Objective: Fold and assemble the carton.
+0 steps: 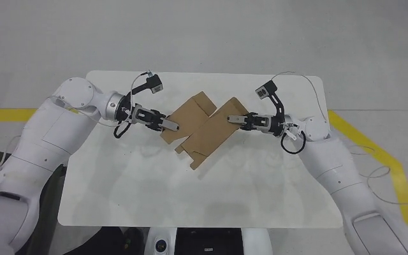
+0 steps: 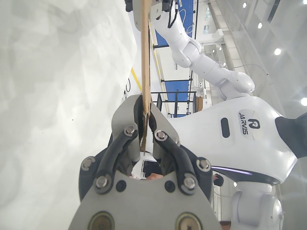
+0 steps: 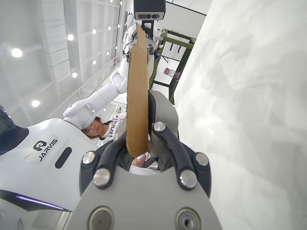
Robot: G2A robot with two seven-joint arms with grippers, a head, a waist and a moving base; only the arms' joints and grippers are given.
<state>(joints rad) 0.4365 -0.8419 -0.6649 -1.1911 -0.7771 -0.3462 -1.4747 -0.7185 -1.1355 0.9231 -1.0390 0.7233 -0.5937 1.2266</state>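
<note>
1. The left gripper [image 2: 145, 112] is opening its two fingers slightly around the near end of the carton [image 2: 145, 48], one pad beside each face of the board.
2. The right gripper [image 3: 144, 120] is clamping the opposite end of the carton, with the brown board passing between its fingers.
3. In the top view, the left gripper [image 1: 171, 125] and the right gripper [image 1: 233, 118] are facing each other across the carton [image 1: 204, 131], which is spanning the gap between them.
4. The carton is presenting as a flat, unfolded brown blank with stepped flaps (each wrist view is showing it nearly edge-on).
5. The carton is sitting over the middle of the white table [image 1: 127, 191], toward the far half of the surface.
</note>
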